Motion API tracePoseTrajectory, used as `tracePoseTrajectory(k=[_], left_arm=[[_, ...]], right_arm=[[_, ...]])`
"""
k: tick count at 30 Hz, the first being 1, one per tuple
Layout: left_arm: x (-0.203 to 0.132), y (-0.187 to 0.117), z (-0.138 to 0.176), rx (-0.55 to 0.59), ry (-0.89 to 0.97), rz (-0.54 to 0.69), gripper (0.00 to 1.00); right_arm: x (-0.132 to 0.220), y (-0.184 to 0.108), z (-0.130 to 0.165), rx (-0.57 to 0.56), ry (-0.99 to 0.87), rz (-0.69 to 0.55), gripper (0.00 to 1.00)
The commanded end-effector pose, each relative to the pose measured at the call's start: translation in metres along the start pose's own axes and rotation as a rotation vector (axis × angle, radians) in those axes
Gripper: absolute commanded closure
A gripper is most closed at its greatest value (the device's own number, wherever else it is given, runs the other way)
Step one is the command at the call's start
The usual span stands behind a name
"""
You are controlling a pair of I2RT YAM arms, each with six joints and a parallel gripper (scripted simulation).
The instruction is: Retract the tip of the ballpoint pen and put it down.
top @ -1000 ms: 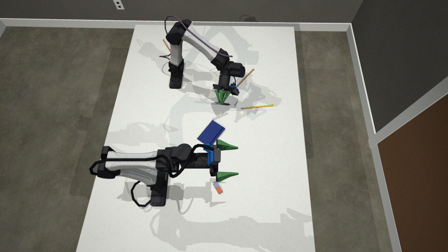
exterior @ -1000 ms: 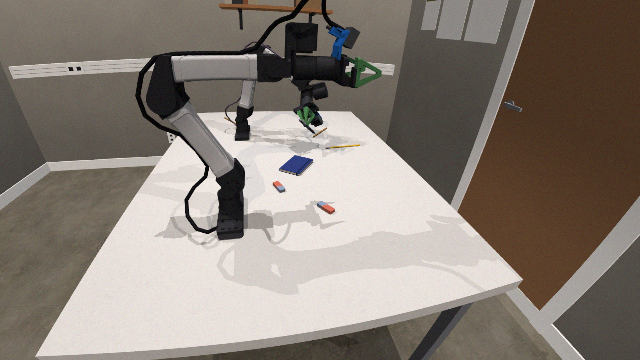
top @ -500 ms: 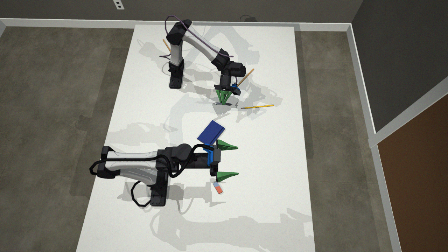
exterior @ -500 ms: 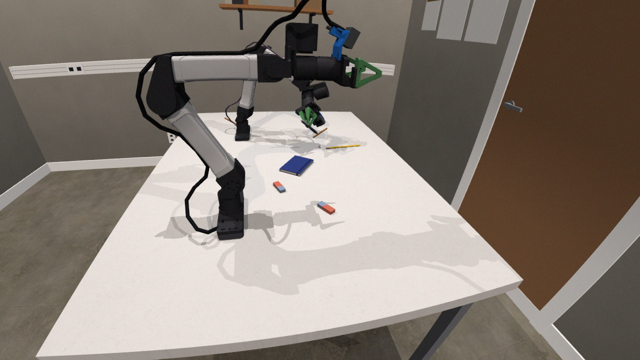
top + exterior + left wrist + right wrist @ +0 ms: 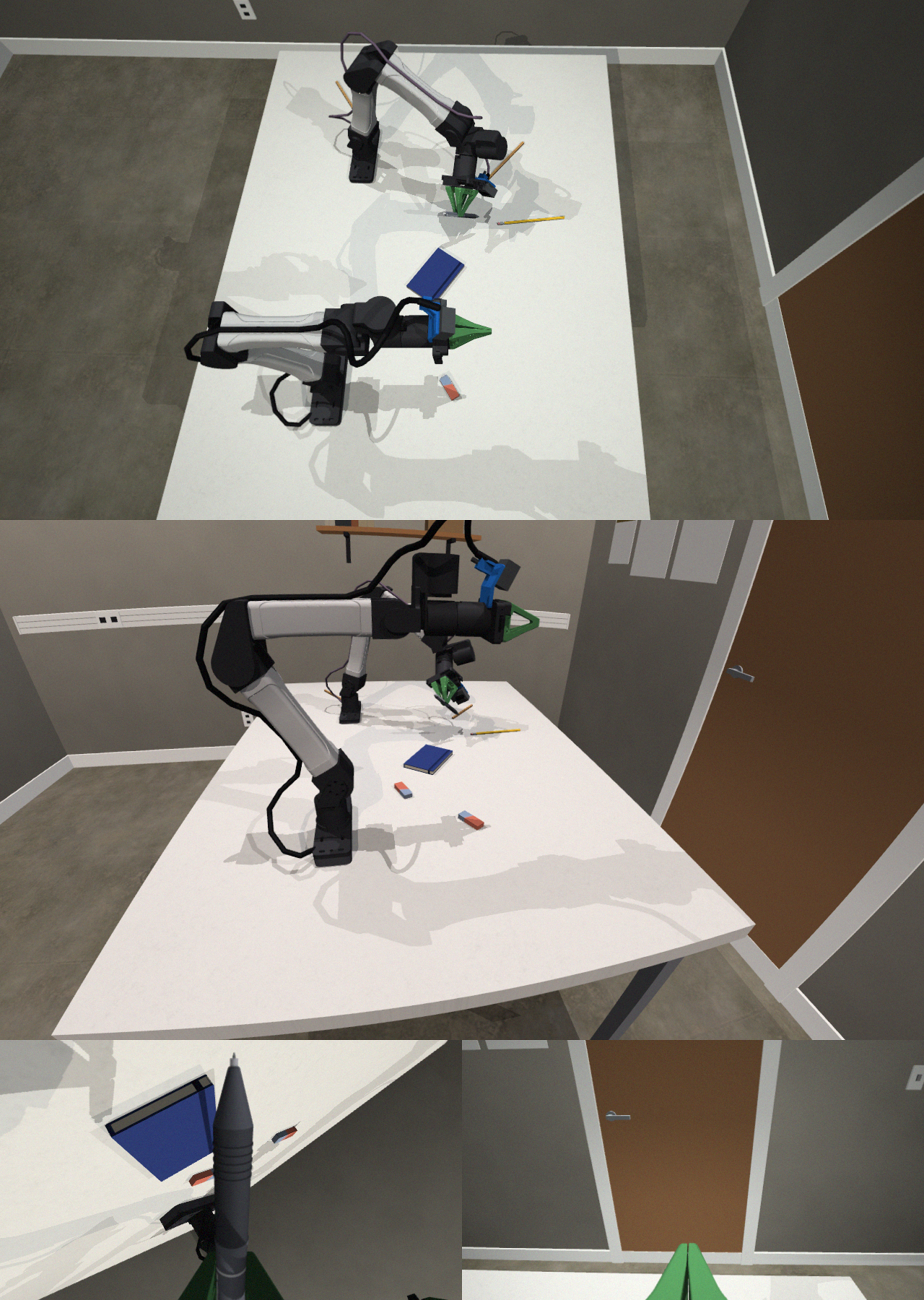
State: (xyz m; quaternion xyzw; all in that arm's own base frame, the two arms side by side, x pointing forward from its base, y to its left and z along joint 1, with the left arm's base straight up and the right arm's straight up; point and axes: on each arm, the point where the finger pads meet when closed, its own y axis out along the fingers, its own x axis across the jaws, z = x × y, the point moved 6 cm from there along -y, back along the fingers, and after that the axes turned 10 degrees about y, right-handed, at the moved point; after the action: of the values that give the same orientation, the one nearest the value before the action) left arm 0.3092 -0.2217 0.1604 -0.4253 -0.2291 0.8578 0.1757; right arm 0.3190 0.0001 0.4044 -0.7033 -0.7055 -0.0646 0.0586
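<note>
The dark ballpoint pen (image 5: 472,216) (image 5: 452,709) (image 5: 232,1148) is held above the white table by my left gripper (image 5: 460,214) (image 5: 445,700) (image 5: 231,1262), which is shut on its barrel. In the left wrist view the pen points up the picture, and its thin metal tip sticks out of the cone. The pen's button end is out of that view. My right gripper (image 5: 490,331) (image 5: 536,622) (image 5: 688,1254) is shut and empty, high above the table, level and pointing toward the door side, well apart from the pen.
A blue notebook (image 5: 435,272) (image 5: 427,757) (image 5: 170,1130) lies between the arms. Two erasers (image 5: 403,790) (image 5: 471,820) lie on the right arm's side. A yellow pencil (image 5: 530,220) (image 5: 495,731) and an orange pencil (image 5: 507,159) lie near the left gripper; another (image 5: 343,93) lies behind the left arm.
</note>
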Motion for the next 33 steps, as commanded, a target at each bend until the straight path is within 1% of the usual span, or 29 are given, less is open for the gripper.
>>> tracePoseTrajectory(k=[1, 3, 8, 9, 11, 15, 17, 20, 26, 33], left_arm=[[-0.005, 0.002, 0.002, 0.019, 0.022, 0.013, 0.88], [-0.005, -0.001, 0.003, 0.016, 0.022, 0.017, 0.88], [0.002, 0.005, 0.002, 0.030, -0.001, -0.005, 0.88], [0.002, 0.005, 0.001, 0.029, 0.000, -0.004, 0.88], [0.002, 0.005, 0.001, 0.029, 0.000, -0.004, 0.88], [0.002, 0.005, 0.001, 0.029, 0.000, -0.004, 0.88], [0.002, 0.005, 0.001, 0.029, 0.000, -0.004, 0.88], [0.002, 0.005, 0.001, 0.029, 0.000, -0.004, 0.88], [0.002, 0.005, 0.001, 0.029, 0.000, -0.004, 0.88], [0.002, 0.005, 0.001, 0.029, 0.000, -0.004, 0.88]], right_arm=[[0.002, -0.001, 0.001, 0.004, 0.006, -0.002, 0.99], [0.002, -0.001, 0.001, 0.004, 0.006, -0.002, 0.99], [0.002, -0.001, 0.001, 0.004, 0.003, -0.002, 0.99], [0.004, 0.006, 0.016, 0.057, -0.023, -0.002, 0.99], [0.010, 0.005, 0.000, 0.027, -0.052, -0.008, 0.99], [0.026, 0.014, 0.016, 0.092, -0.139, -0.024, 0.99], [0.035, 0.018, 0.022, 0.112, -0.180, -0.036, 0.99], [0.040, 0.019, 0.023, 0.118, -0.188, -0.044, 0.99], [0.071, 0.028, 0.048, 0.203, -0.309, -0.104, 0.99], [0.108, 0.032, 0.076, 0.283, -0.456, -0.175, 0.99]])
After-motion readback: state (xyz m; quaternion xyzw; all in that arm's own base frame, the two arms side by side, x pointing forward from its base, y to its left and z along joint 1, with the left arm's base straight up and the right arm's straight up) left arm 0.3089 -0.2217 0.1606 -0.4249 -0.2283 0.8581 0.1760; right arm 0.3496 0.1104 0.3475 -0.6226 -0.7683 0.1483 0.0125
